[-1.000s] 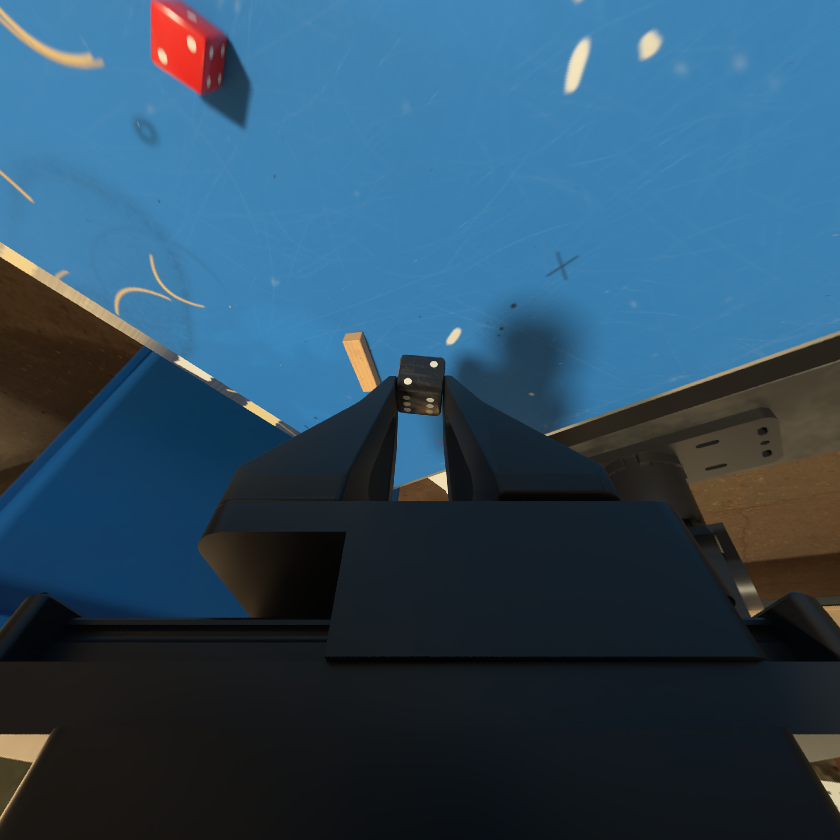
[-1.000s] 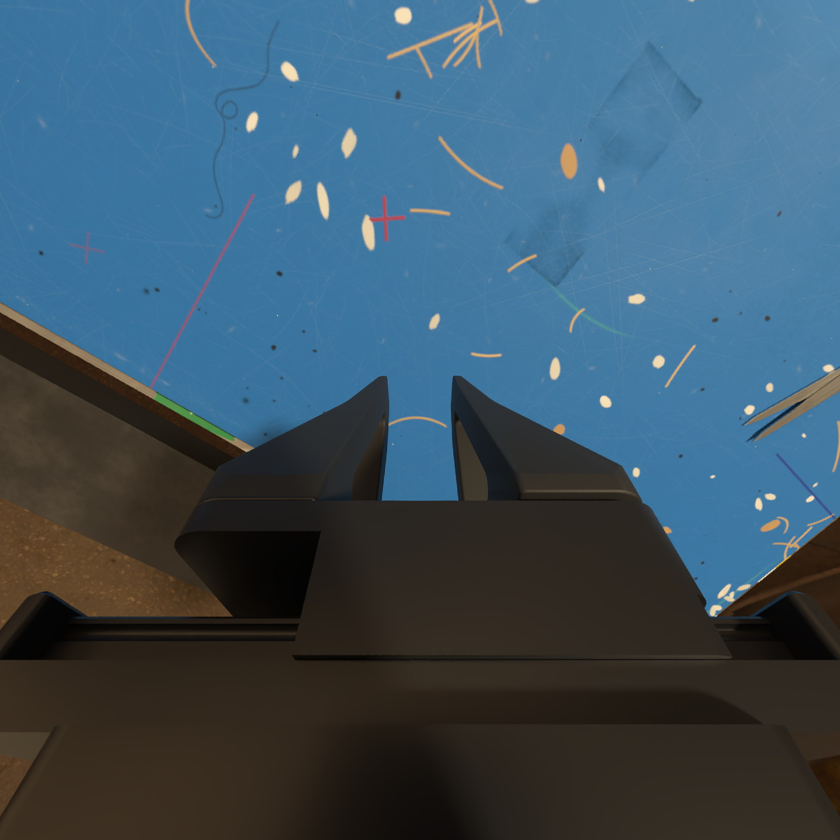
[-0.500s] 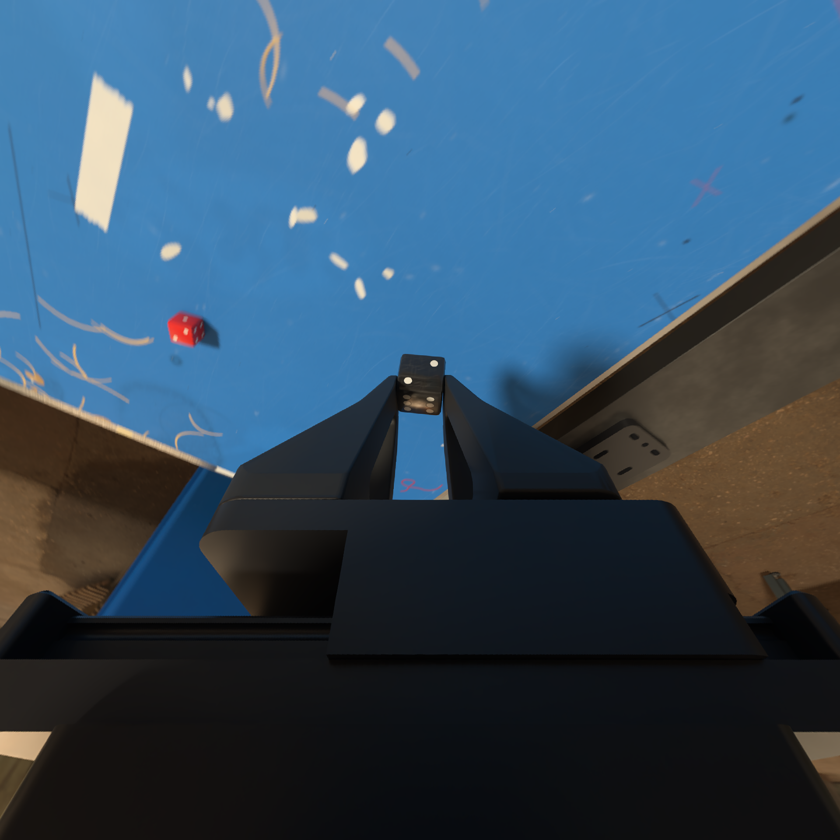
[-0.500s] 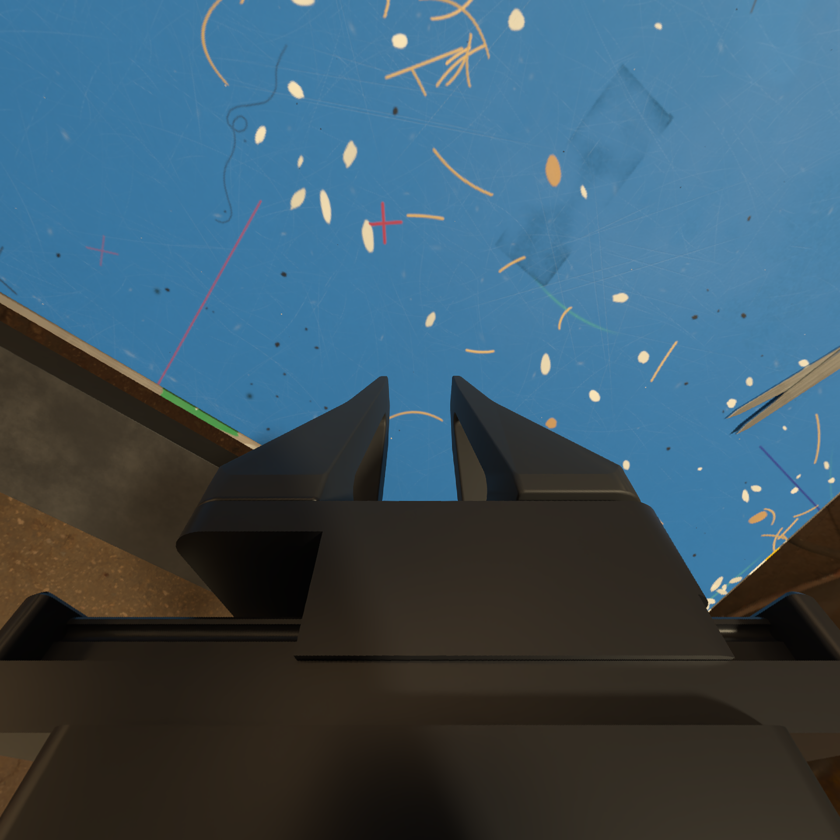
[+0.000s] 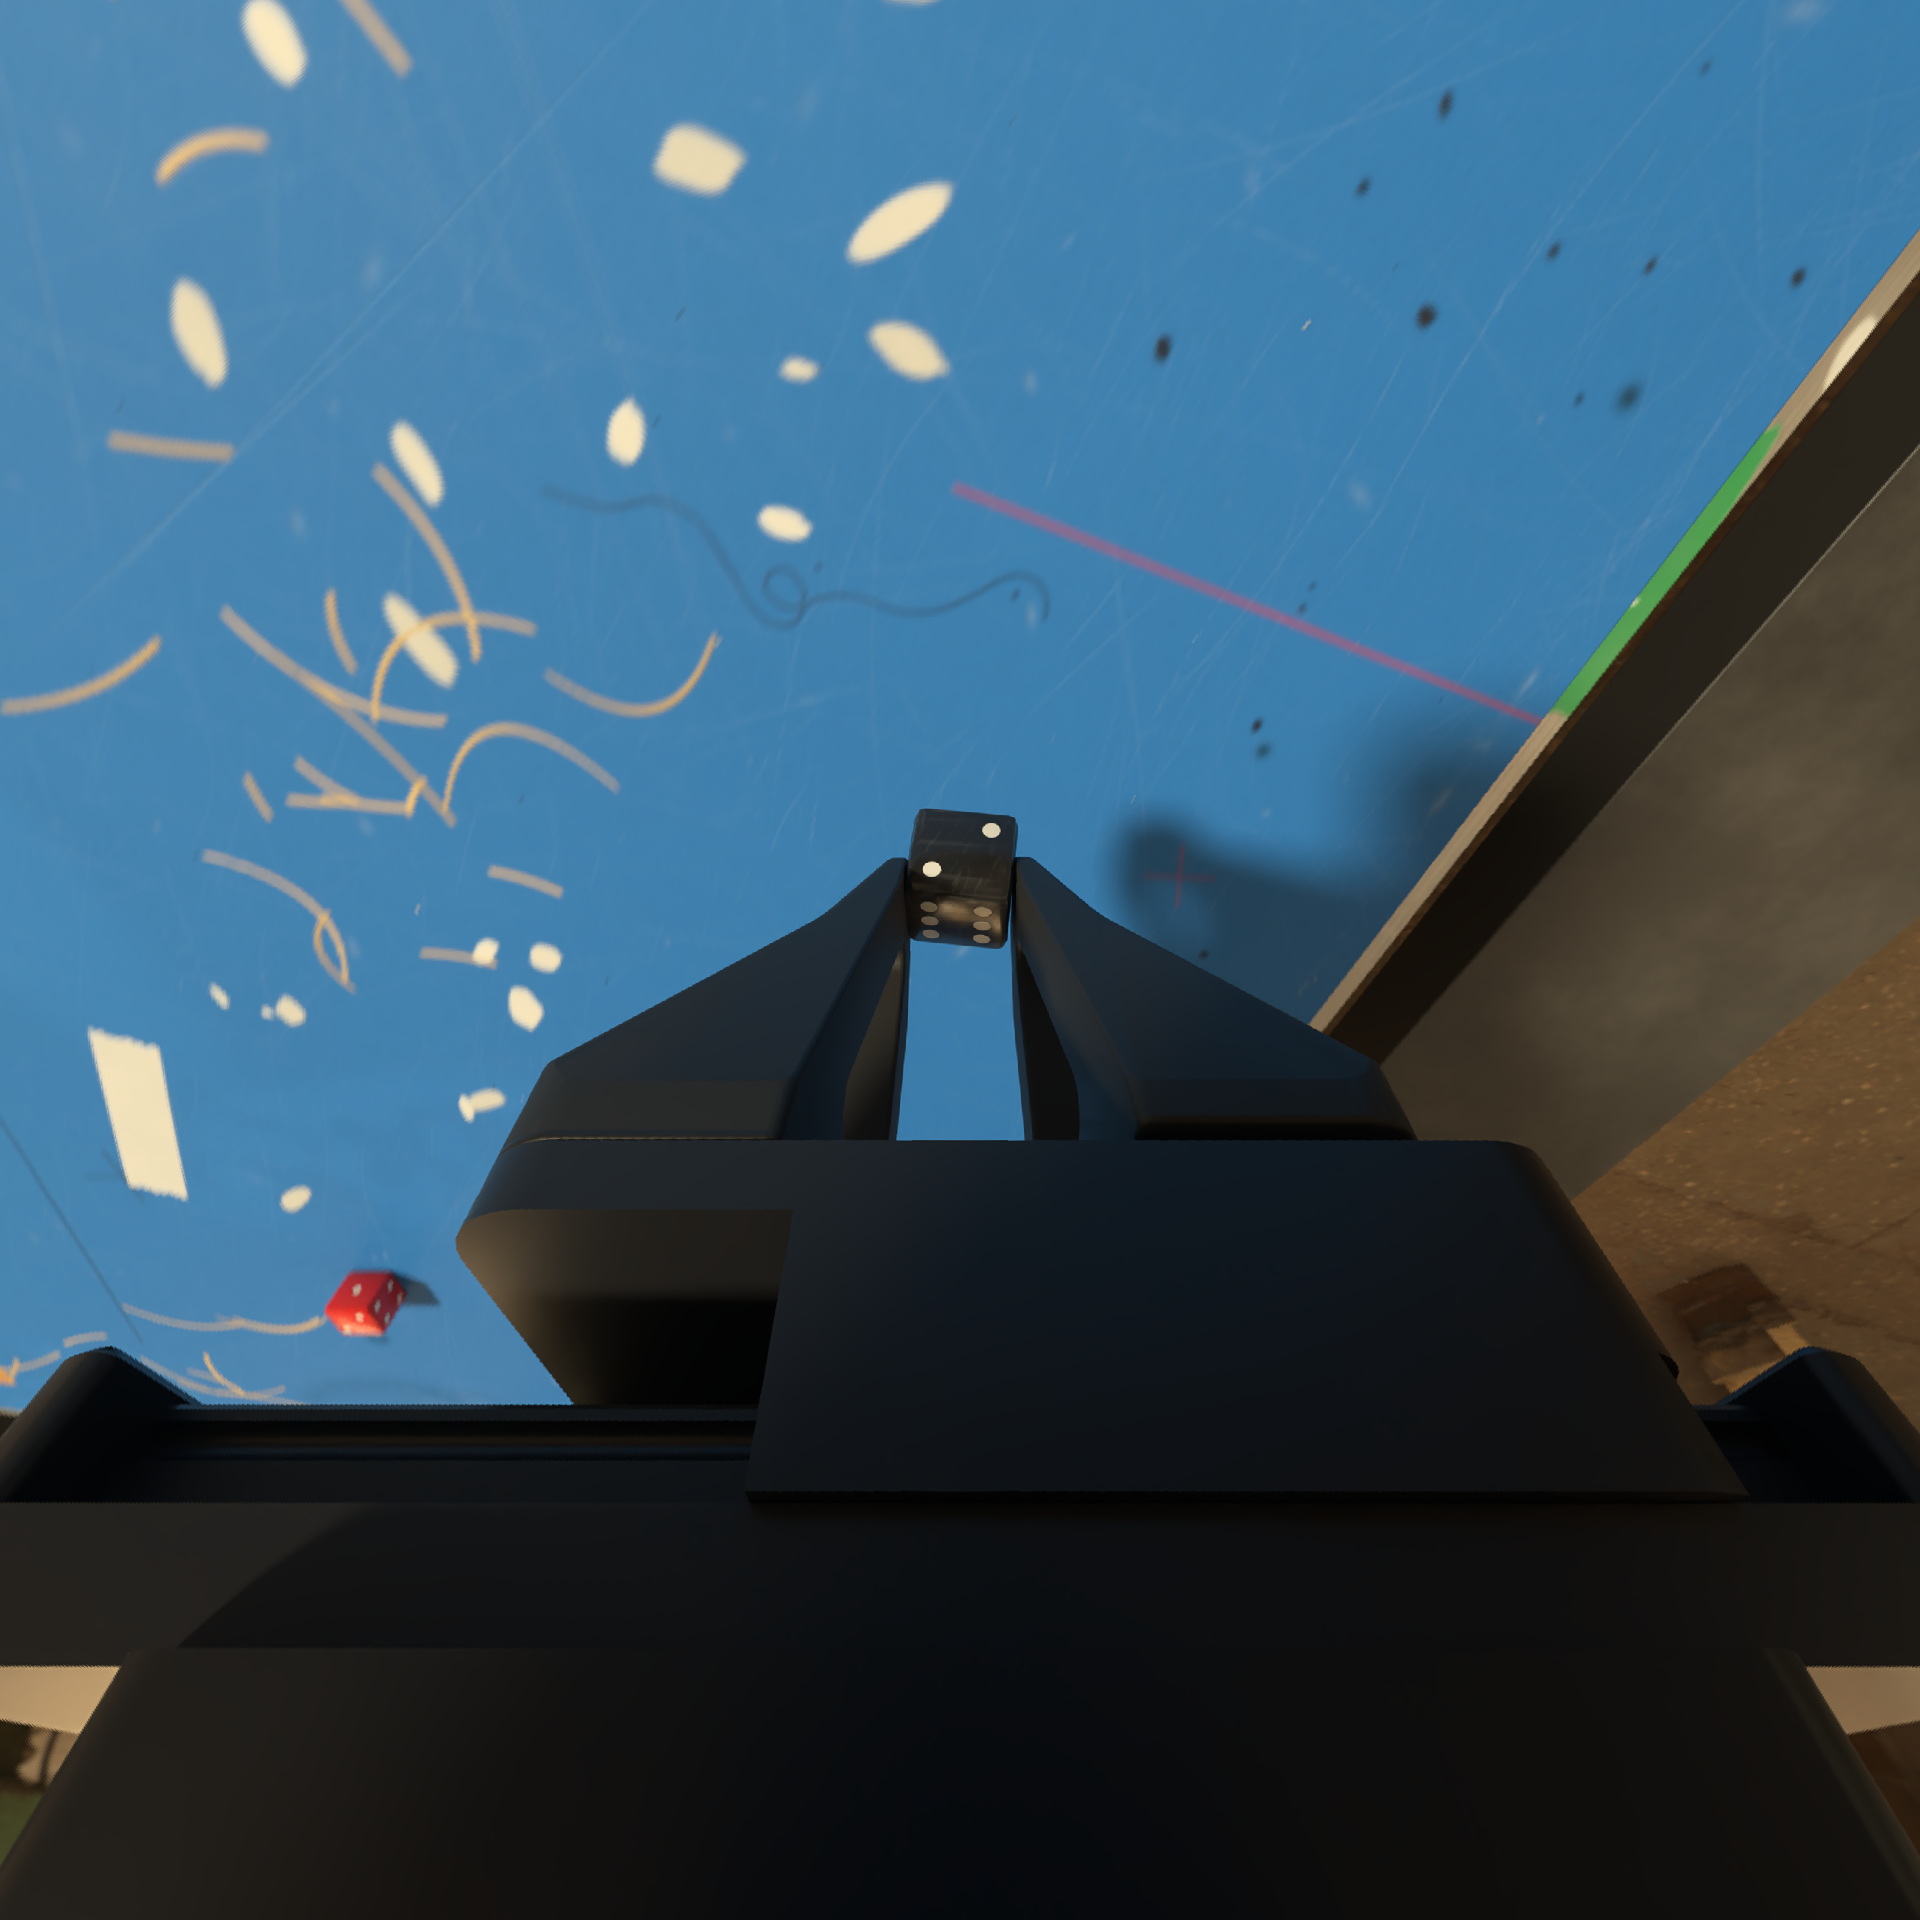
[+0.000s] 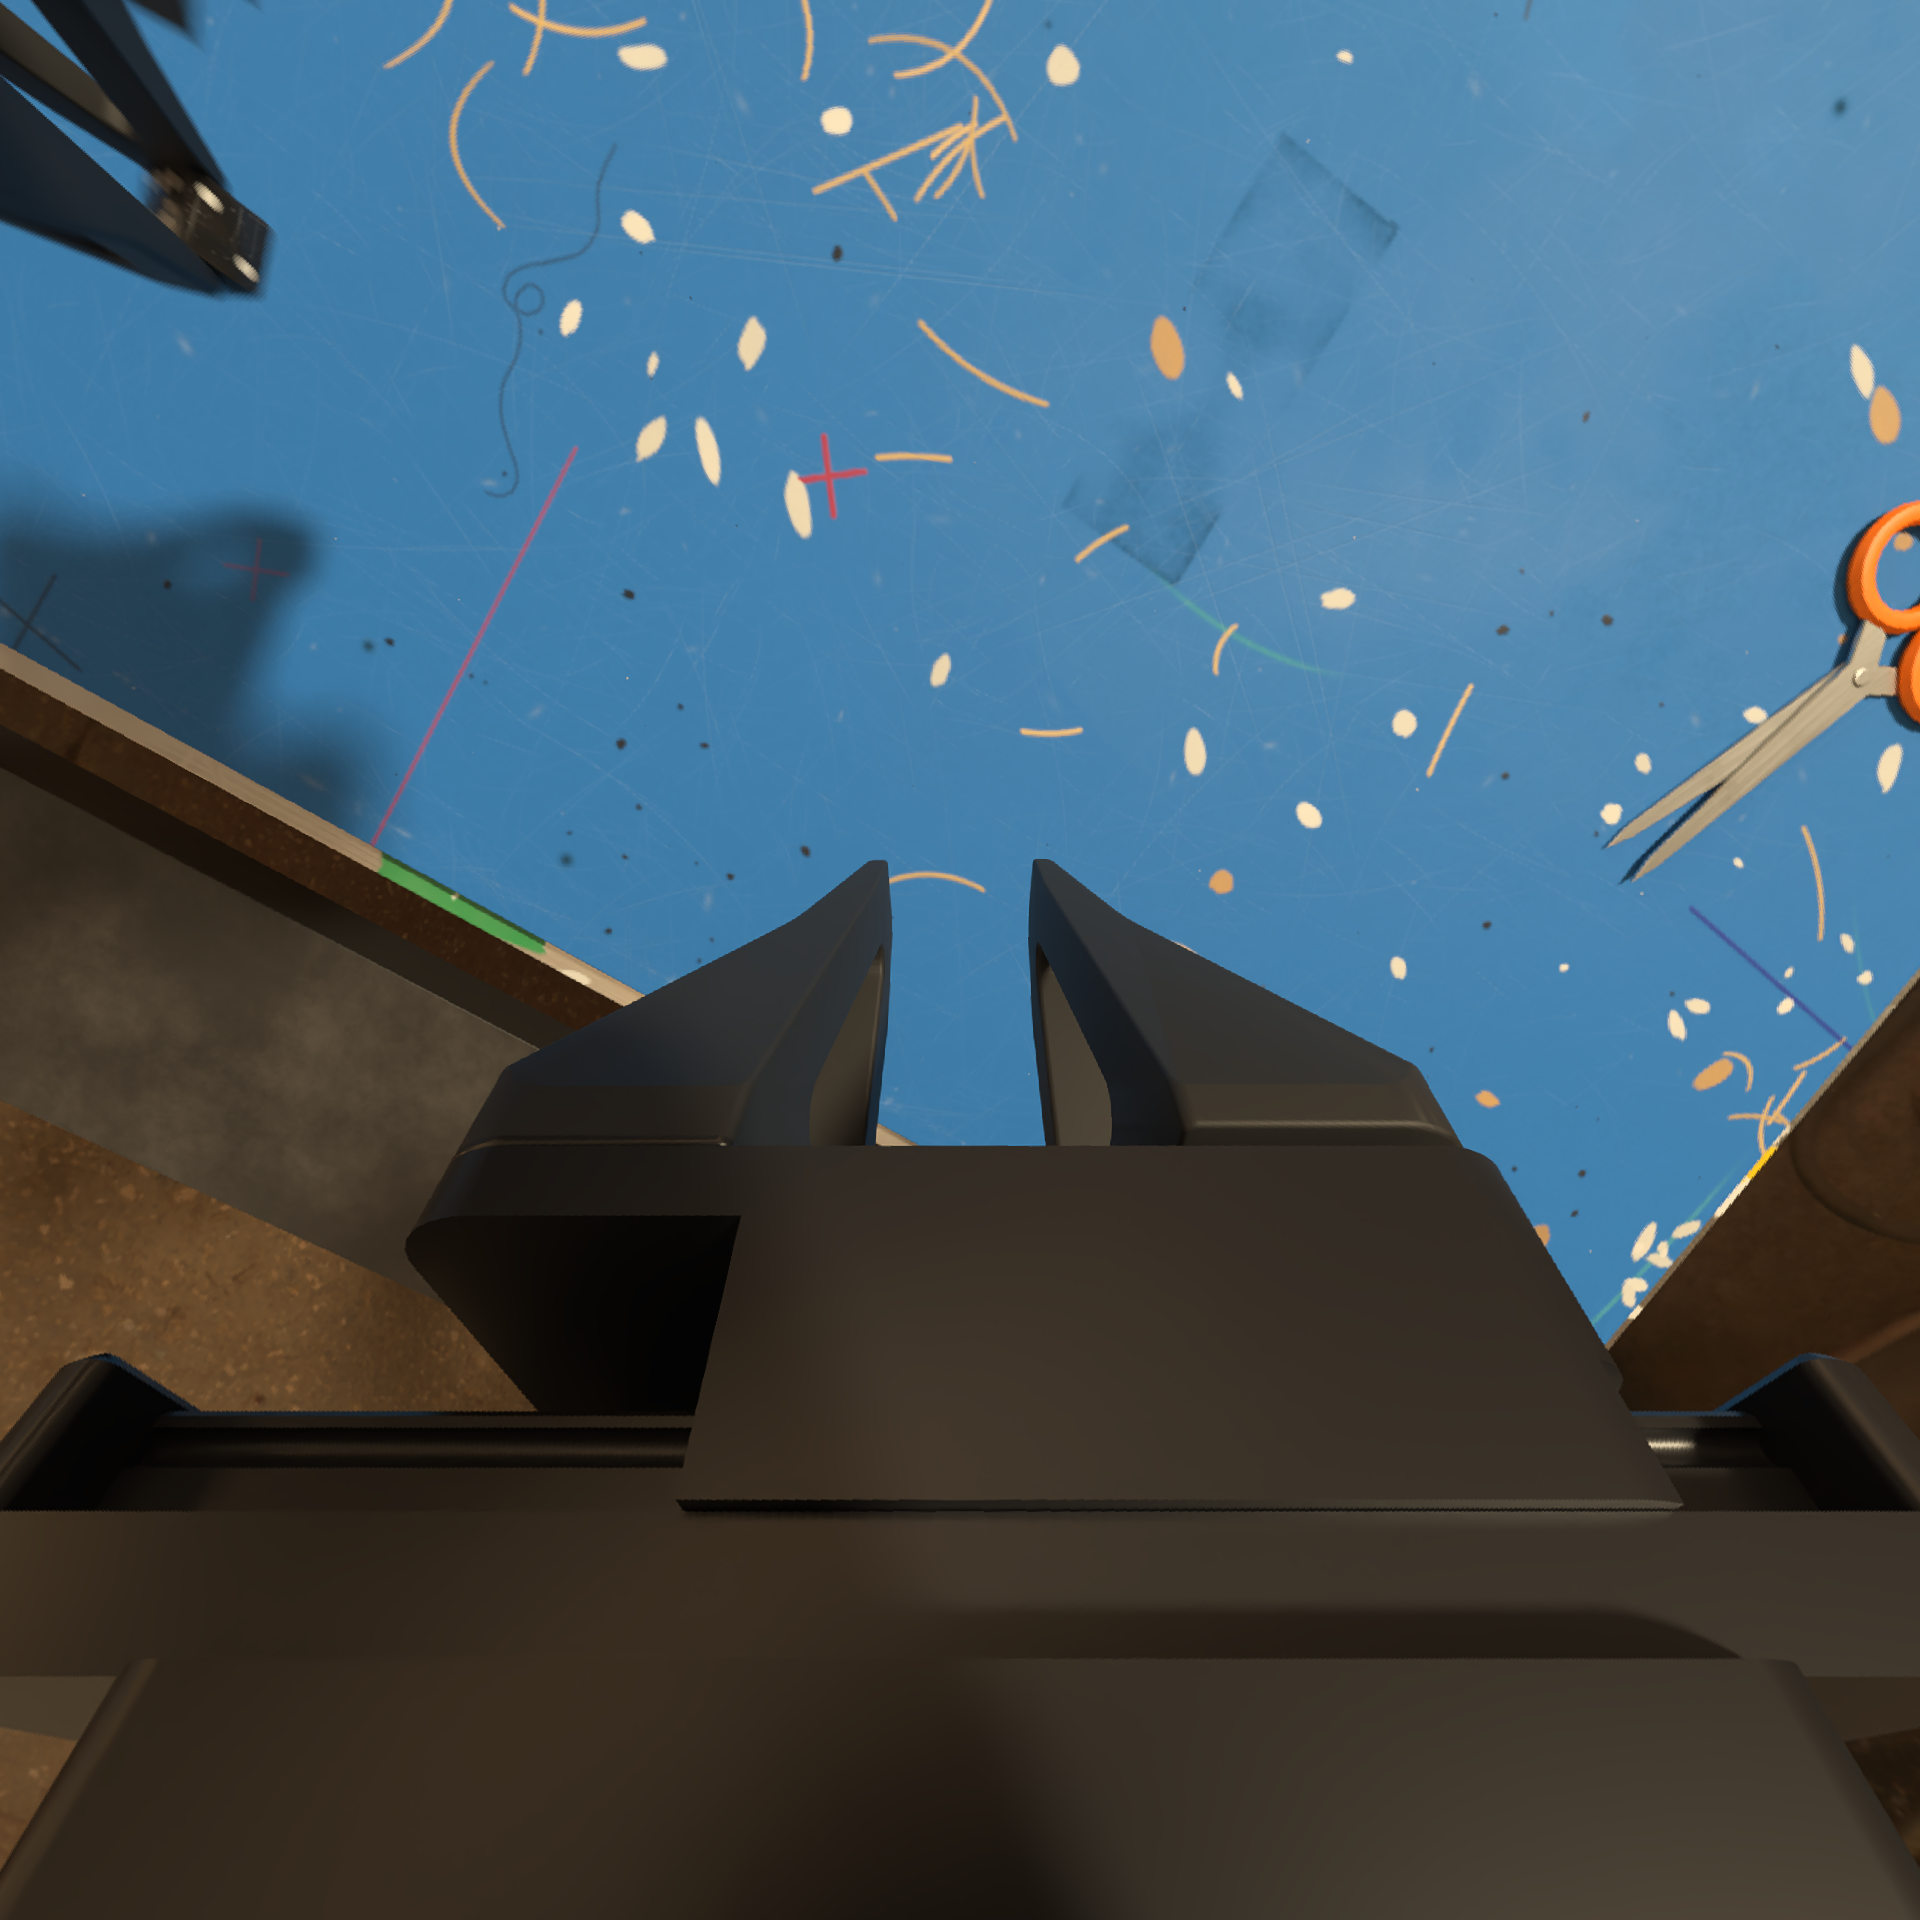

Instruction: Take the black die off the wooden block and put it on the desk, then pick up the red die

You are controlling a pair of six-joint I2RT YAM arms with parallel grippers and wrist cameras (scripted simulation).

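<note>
My left gripper (image 5: pixel 960 883) is shut on the black die (image 5: pixel 960 878) and holds it in the air above the blue desk (image 5: pixel 1195 312). The red die (image 5: pixel 364 1302) lies on the desk at the lower left of the left wrist view, far from the fingers. My right gripper (image 6: pixel 960 883) is open and empty above the desk. In the right wrist view the left gripper with the black die (image 6: pixel 208 223) shows at the top left corner. The wooden block is out of view.
Orange-handled scissors (image 6: pixel 1808 707) lie at the right edge of the right wrist view. The desk edge (image 5: pixel 1621 665) with a green strip runs along the right of the left wrist view and also crosses the lower left of the right wrist view (image 6: pixel 457 909). Paint flecks and scratches cover the desk.
The left gripper has carried the black die off the wooden block and swung right; the red die, unmoved on the desk, went from upper left to lower left in the left wrist view. The left gripper entered the right wrist view, and more of the scissors shows there.
</note>
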